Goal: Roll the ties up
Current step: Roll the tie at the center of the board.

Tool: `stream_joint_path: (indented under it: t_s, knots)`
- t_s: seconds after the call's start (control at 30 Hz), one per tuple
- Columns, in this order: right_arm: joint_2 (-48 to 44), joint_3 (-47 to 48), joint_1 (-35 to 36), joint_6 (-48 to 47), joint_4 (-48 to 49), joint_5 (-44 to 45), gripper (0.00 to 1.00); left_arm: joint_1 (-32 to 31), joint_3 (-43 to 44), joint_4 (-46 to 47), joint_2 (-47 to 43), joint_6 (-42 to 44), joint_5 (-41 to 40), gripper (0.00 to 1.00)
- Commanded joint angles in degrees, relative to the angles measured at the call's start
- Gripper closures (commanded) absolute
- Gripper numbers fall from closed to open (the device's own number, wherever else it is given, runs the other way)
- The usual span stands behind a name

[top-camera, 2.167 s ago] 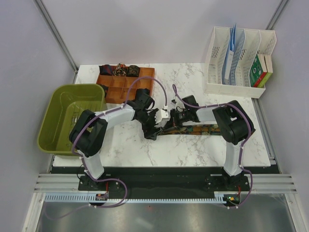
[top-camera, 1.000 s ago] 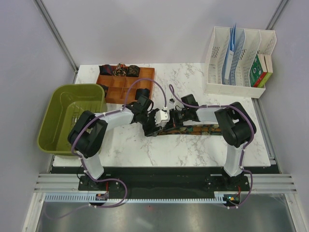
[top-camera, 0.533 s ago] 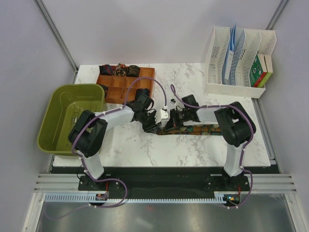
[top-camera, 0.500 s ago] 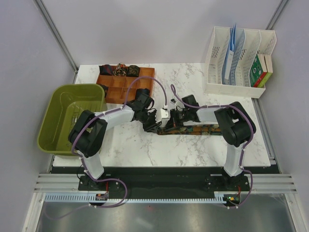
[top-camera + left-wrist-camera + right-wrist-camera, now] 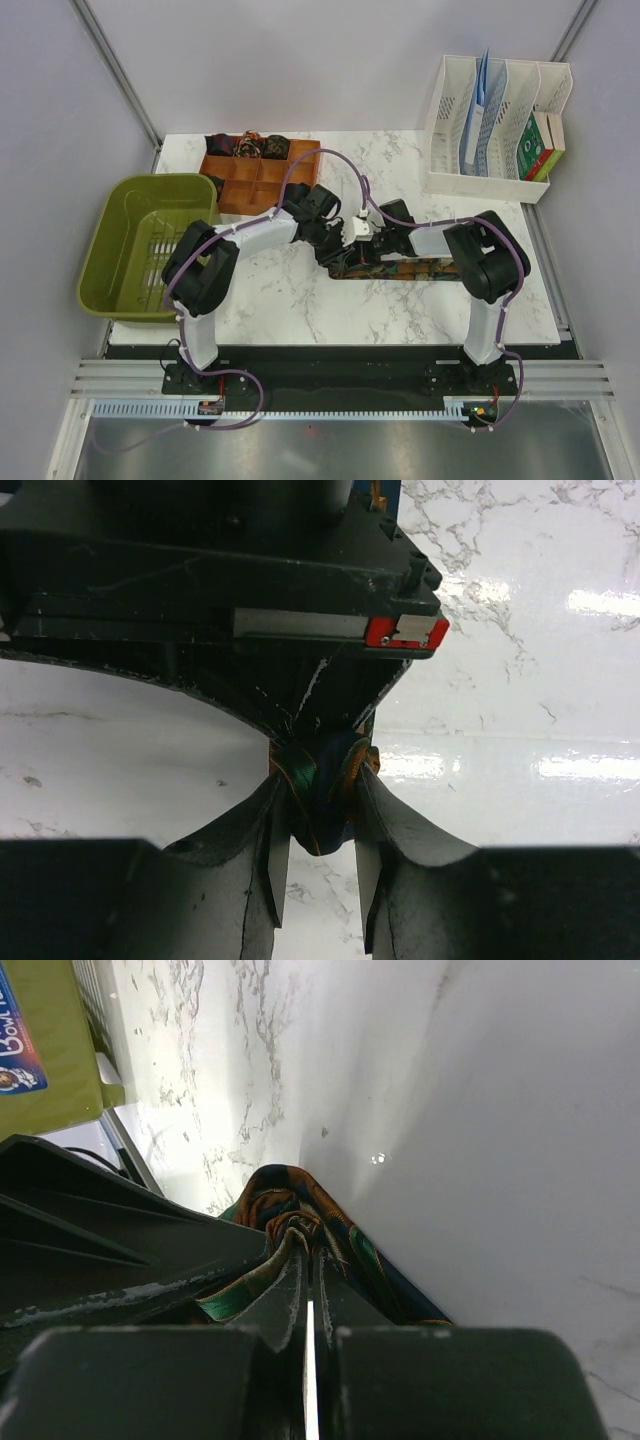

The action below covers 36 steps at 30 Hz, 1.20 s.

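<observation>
A dark tie (image 5: 415, 268) with orange-green patterning lies as a flat strip on the marble table (image 5: 300, 310), its left end wound into a small roll (image 5: 320, 815). In the left wrist view my left gripper (image 5: 320, 785) is shut on that roll from both sides. My right gripper (image 5: 306, 1238) is shut, its tips pinching the tie (image 5: 285, 1200), whose folds wrap round the fingers. From above, the left gripper (image 5: 337, 250) and the right gripper (image 5: 353, 247) meet at the roll. Three rolled ties (image 5: 248, 147) sit in the back row of the wooden tray (image 5: 300, 152).
A green basin (image 5: 120, 210) stands at the left edge of the table. A white file organizer (image 5: 450, 120) with papers and a box is at the back right. Purple cables loop over both arms.
My left gripper has closed onto the roll at the tie's left end, and the left arm has shifted right. The right gripper has stayed shut in place.
</observation>
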Motion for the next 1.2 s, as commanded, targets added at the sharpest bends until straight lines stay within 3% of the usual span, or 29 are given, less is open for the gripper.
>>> stream_joint_path:
  t_s: [0.0,0.13,0.4,0.63,0.73,0.83,0.93,1.17]
  knots:
    - [1.3,-1.4,-0.2,1.3,1.6,2.7,0.96,-2.4,3.1,-0.7,3.7,-2.9,0.2,0.65]
    - [-0.2,-1.0,-1.8,1.8,1.0,0.8,0.87,-3.2,2.2,-2.6,5.2,-1.2,-1.8,0.65]
    - [-2.6,2.7,-4.3,0.7,-4.7,-3.3,0.79,-5.9,3.9,-6.5,8.5,1.6,-8.2,0.65]
    - [-4.7,5.6,-8.3,-3.5,-14.3,-5.9,0.61,-7.0,5.1,-9.3,11.6,2.5,-12.8,0.65]
    - [-5.6,5.5,-10.3,-5.9,-18.9,-6.9,0.59,-7.2,5.8,-10.4,12.5,2.5,-13.3,0.65]
    - [-7.3,3.7,-11.1,-5.8,-18.5,-7.5,0.54,-7.2,5.8,-10.6,12.5,2.8,-12.7,0.64]
    - [-8.5,0.2,-11.0,-1.5,-11.7,-8.9,0.5,-7.3,5.8,-10.9,12.4,3.4,-11.9,0.62]
    - [-7.2,-5.0,-9.7,6.3,-0.9,-8.8,0.5,-7.3,6.1,-11.1,12.7,4.1,-11.5,0.57]
